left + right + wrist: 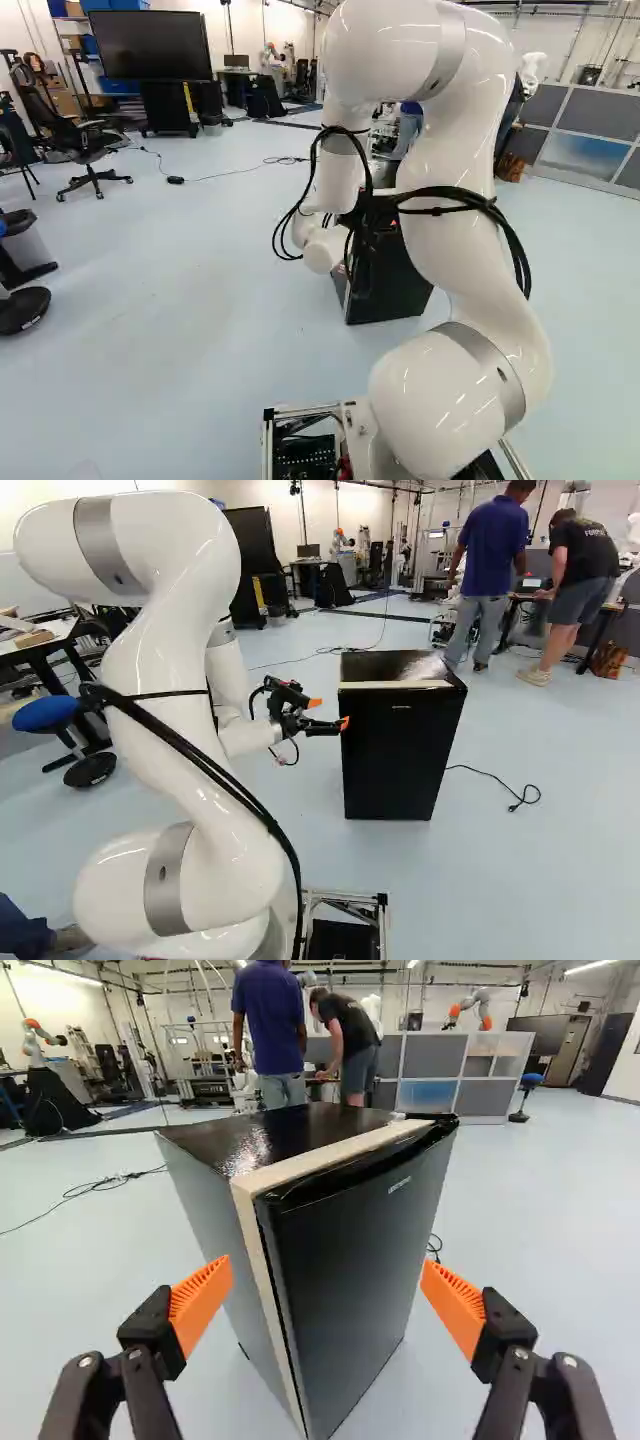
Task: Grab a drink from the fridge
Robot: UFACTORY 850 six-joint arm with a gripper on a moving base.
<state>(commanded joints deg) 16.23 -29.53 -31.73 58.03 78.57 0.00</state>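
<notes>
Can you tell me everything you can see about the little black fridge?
The mini fridge is a black box standing upright on the pale floor. Its top is shiny. A cream strip edges the front, behind a flat, dark door that looks closed and has a small pale label up high. A black cord trails across the floor beside it. The open gripper faces one front corner without gripping it.

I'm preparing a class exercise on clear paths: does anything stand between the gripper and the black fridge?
Nothing visible stands between the open gripper and the fridge just ahead. The fridge's door looks shut, though, so it would bar the way to any drink inside.
</notes>
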